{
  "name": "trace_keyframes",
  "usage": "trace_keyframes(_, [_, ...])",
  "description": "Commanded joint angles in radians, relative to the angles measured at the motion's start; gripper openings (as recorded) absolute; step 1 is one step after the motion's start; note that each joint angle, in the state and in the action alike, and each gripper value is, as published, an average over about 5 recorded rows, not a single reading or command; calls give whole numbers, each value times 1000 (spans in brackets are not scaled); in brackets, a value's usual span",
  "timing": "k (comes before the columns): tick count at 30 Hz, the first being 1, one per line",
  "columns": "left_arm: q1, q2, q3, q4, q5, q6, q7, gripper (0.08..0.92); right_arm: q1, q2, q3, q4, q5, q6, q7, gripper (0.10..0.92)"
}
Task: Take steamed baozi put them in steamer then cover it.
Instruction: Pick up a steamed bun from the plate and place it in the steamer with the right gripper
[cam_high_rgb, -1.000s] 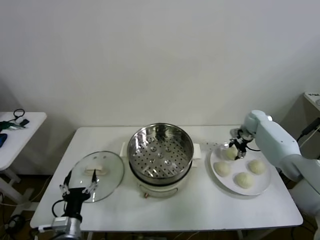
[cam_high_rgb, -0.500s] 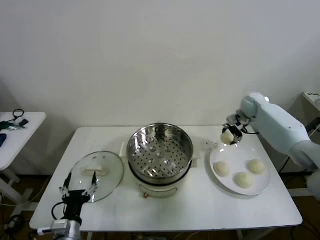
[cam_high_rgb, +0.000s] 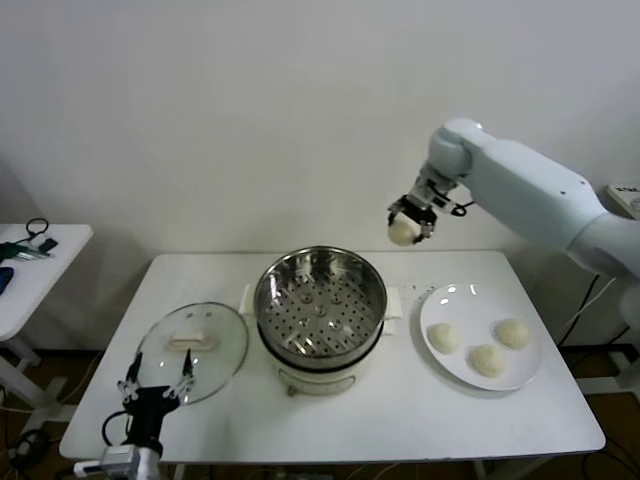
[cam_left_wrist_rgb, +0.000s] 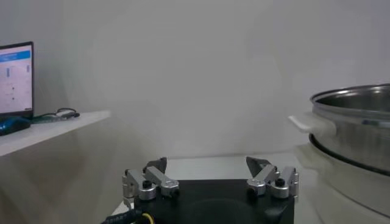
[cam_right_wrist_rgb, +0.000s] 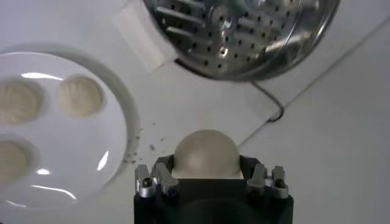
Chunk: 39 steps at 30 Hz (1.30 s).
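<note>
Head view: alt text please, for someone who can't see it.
Right gripper holds a baozi in the air beside the open steamer. Three baozi sit on the plate; the cover lies left, near the open left gripper.

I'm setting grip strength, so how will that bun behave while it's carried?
The bun in the right pincer looks soft, so a firm squeeze would probably dent it. Its smooth, rounded top suggests it could slip or roll if released off-centre over the steamer. It is probably light for its size.
</note>
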Motion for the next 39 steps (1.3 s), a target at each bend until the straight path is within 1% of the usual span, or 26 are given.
trace_keyframes(1, [5,-1,2,-2,3,4,2,823,78,146,-88,132,-14,88,-3,704])
trace_keyframes(7, [22,6,-1,-2,-1,2,2,823,-5,212,-72,121,-114,119,10,704])
trace_keyframes(14, [25,12,-9,-4,-10,2,2,823,-102,247,-37,74,-260,166,33,704])
trace_keyframes(30, [17,13,-6,10,-5,4,2,823,-205,273,6,9,-402,201,62,705])
trace_keyframes(35, [8,11,-8,14,-4,9,1,823,-221,268,31,27,-477,218,75,710])
trace_keyframes(39, [-1,9,-6,18,-6,11,-7,823,-230,263,30,32,-486,217,74,715])
